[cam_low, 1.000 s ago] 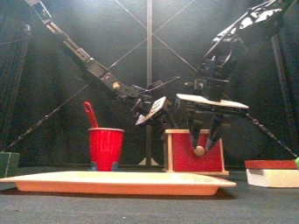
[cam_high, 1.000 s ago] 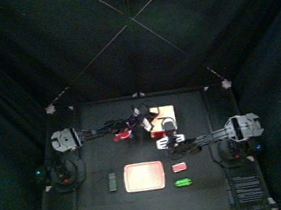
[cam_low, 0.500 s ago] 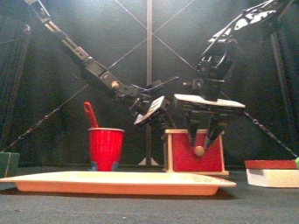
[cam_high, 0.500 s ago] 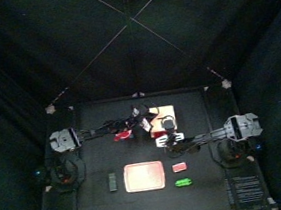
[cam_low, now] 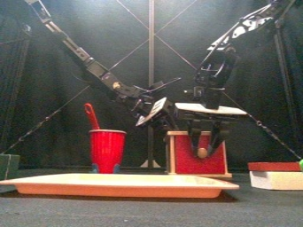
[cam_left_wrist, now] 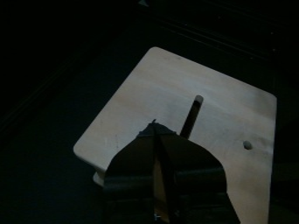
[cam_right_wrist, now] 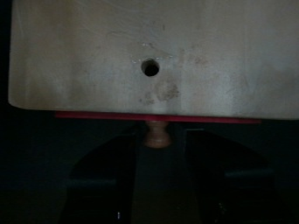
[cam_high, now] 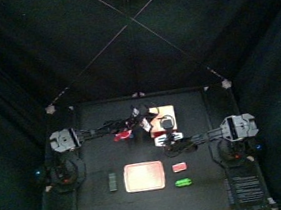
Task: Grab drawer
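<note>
Nearest the front edge lies the flat pink tray (cam_low: 119,184), with the red cup (cam_low: 106,149) standing behind its left part. Further back, mid-table, stands the drawer (cam_low: 197,152), red front toward the camera. The right gripper (cam_low: 207,133) hangs over it, jaws spread either side of its small knob (cam_right_wrist: 156,133). Behind, the left gripper (cam_low: 154,108) seems narrowly parted; whether it pinches anything I cannot tell.
</note>
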{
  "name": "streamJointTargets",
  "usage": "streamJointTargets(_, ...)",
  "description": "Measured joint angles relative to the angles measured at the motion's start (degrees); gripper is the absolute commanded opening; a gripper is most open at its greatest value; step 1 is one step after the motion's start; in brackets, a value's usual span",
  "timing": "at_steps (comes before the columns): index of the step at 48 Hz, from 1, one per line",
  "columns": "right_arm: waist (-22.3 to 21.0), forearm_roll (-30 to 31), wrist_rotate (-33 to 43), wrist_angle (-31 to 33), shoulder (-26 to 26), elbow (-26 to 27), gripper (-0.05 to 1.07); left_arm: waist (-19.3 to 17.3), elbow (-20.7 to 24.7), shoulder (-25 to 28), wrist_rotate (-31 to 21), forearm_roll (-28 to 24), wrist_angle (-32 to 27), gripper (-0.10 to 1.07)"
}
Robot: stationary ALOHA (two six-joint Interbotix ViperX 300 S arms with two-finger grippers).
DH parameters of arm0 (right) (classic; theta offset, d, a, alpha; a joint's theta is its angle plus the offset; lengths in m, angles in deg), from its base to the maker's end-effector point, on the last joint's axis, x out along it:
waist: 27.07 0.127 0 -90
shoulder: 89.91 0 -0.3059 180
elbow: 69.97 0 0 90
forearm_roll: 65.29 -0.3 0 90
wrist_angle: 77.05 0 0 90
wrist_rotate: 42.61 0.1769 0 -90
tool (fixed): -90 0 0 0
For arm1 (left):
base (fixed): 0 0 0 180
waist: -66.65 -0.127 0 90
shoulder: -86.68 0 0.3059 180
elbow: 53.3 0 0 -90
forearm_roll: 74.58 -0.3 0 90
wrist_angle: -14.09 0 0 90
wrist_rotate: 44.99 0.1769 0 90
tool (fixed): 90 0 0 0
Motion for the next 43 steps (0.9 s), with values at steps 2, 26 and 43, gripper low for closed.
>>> streamJointTargets(2, 0.0, 0.0, -0.1, -0.1, 0.0, 0.0, 0.74, 0.1, 0.0, 0.0, 0.0, 0.1, 0.1, 0.37)
streamJointTargets(26, -0.1, -0.5, -0.6, -0.5, 0.0, 0.0, 0.52, 0.1, -0.1, 0.1, -0.1, 0.1, 0.1, 0.37)
streamJointTargets(43, -0.1, -1.3, -0.7, -0.9, 0.0, -0.1, 0.52, 0.0, -0.1, 0.1, -0.1, 0.0, 0.0, 0.37)
